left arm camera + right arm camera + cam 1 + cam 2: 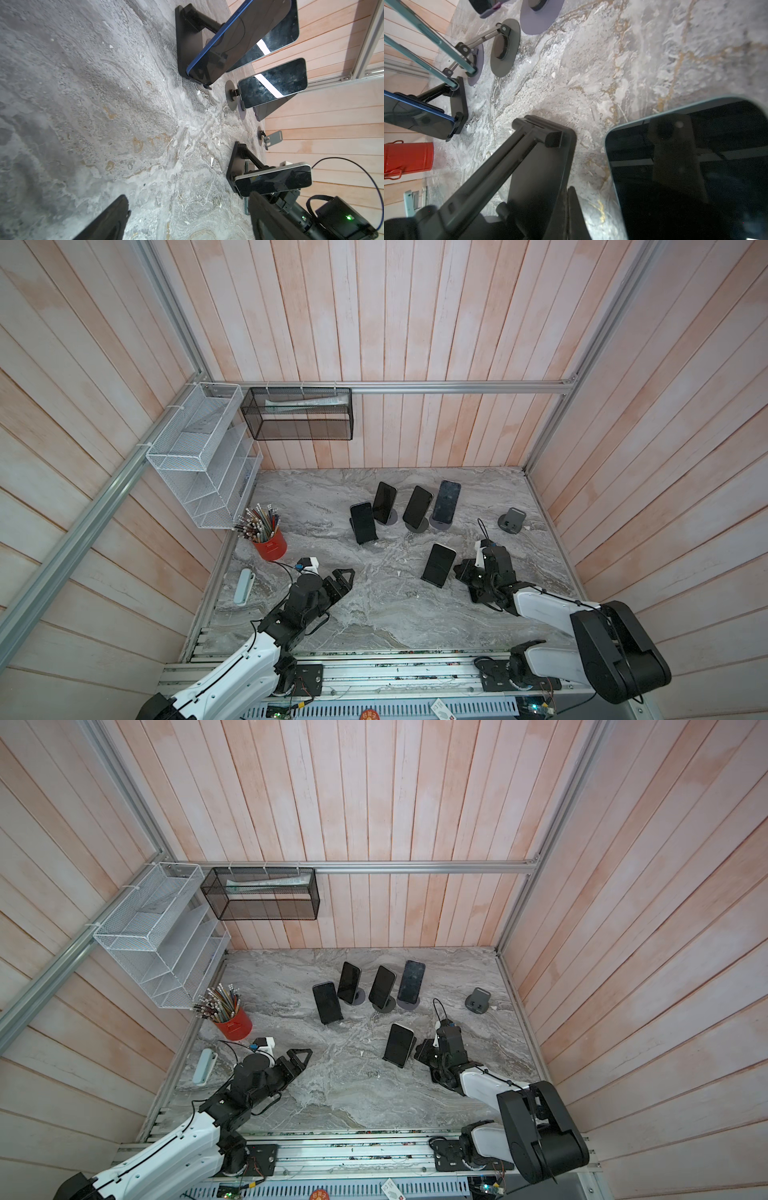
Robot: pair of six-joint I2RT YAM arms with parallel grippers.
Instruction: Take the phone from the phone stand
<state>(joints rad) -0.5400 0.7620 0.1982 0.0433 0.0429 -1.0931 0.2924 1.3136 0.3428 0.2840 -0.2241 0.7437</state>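
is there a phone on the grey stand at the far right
No, the grey stand holds nothing in a top view; its cradle is bare.

A blue-edged dark phone [239, 41] leans on a black flat-based stand [185, 41] at one o'clock on the grey marbled bench [104, 104]. At four o'clock a silver-edged phone [274, 178] sits on another black stand [234, 164]. The jaws of the left gripper [187, 197] stand wide apart at six o'clock.
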